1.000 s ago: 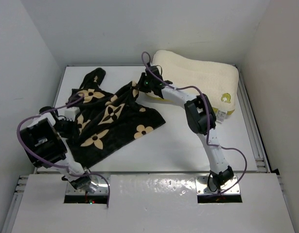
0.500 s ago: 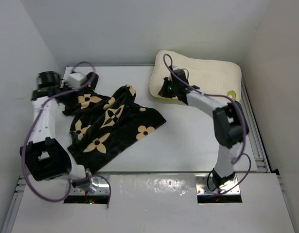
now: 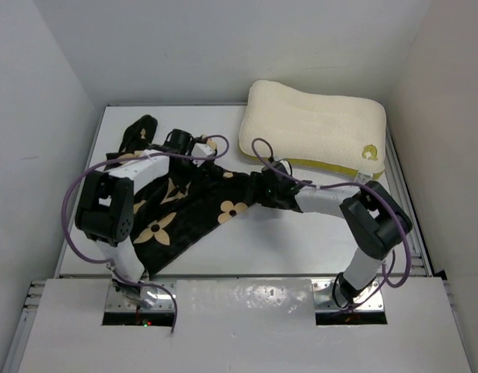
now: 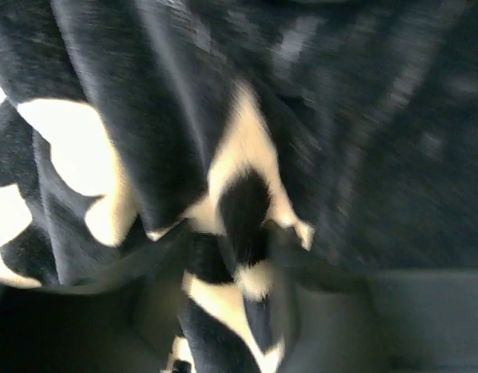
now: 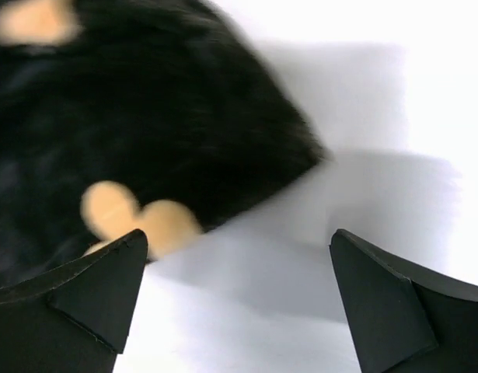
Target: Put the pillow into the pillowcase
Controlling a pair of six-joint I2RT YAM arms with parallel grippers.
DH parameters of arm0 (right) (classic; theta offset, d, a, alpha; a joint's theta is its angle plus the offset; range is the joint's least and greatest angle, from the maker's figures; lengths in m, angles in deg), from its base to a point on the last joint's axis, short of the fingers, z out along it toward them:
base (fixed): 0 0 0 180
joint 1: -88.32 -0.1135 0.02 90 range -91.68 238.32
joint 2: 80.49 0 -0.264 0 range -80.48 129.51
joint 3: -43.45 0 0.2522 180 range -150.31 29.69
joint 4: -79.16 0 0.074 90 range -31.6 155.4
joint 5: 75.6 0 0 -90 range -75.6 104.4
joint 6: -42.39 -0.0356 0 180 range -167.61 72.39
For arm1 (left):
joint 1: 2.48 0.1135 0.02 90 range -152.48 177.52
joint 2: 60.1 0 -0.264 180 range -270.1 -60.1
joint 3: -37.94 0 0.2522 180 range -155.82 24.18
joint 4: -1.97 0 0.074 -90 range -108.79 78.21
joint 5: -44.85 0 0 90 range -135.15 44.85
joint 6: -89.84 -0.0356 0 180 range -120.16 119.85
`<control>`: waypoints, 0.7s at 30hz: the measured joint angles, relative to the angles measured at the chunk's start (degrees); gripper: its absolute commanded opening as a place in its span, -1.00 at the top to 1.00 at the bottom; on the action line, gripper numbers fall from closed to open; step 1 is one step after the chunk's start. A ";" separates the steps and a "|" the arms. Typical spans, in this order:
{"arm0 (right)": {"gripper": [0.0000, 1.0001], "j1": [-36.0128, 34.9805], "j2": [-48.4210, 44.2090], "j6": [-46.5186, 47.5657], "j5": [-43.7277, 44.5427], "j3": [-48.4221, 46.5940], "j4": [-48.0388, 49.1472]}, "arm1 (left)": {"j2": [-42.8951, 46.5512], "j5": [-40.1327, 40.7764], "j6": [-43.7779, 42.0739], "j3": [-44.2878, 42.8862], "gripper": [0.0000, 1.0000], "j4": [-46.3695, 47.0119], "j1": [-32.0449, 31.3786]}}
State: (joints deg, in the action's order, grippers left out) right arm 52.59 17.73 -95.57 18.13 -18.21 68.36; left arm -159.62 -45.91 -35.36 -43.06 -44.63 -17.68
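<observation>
Both arms have swung in onto the pillowcase [image 3: 184,198] since half a second ago. The right claw [image 5: 237,241], then at the left edge of the pillow [image 3: 312,128], now sits low at the pillowcase's right corner. The left claw [image 3: 201,149], then out at the far-left corner of the desk [image 3: 301,241], now lies over the pillowcase's far edge.

The right claw is spread wide, its two dark fingertips either side of bare desk just short of the fabric corner, holding nothing. The left wrist view is filled with bunched black-and-tan cloth, and whether that claw pinches it I cannot tell.

The pillowcase lies crumpled across the left and middle of the desk. The pillow lies flat at the far right, apart from it and not inserted at all.

The step in hand looks like gripping the pillowcase to find and spread its mouth. The next move probably calls for the right claw to ease forward and close on the corner.
</observation>
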 measured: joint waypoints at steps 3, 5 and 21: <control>-0.88 -0.04 1.44 -3.98 2.19 -0.04 -0.39 | -2.51 3.04 2.82 -0.22 1.00 2.58 0.09; -0.35 0.68 4.00 -7.39 1.11 -1.05 4.13 | -2.84 3.39 3.67 -0.24 1.00 2.93 0.74; 1.00 18.25 7.91 -15.19 -8.81 5.33 22.69 | 3.80 -15.30 8.37 -16.50 0.92 -10.51 16.41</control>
State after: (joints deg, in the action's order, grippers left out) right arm 70.84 25.64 -110.76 9.32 -12.87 91.05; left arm -155.82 -61.21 -26.98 -59.56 -55.15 -1.27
